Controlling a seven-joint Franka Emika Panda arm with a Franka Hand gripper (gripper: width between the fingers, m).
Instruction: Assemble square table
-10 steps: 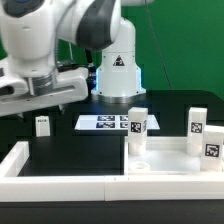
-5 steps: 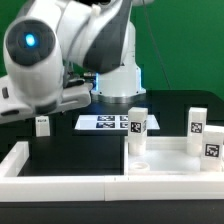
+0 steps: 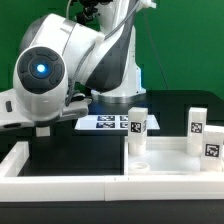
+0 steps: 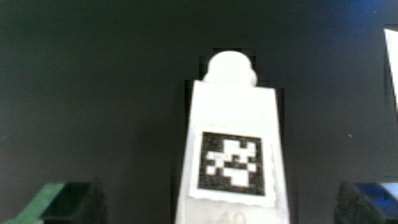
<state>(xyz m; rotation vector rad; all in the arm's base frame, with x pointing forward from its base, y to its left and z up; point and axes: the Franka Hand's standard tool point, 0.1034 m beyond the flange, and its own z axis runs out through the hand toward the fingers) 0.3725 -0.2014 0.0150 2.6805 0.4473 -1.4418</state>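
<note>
The arm's big joint housing (image 3: 45, 78) blocks the exterior view's left, covering the spot below it. In the wrist view a white leg (image 4: 233, 140) with a black-and-white tag lies on the black surface (image 4: 89, 90), between the spread fingertips of the gripper (image 4: 222, 203), untouched. At 3 o'clock of the arm, the tabletop (image 3: 170, 160) carries three upright legs (image 3: 137, 128). The marker board (image 3: 105, 123) lies behind.

I can see the gripper in the exterior view; my arm (image 3: 60, 70) hides part of the marker board (image 3: 108, 122).
</note>
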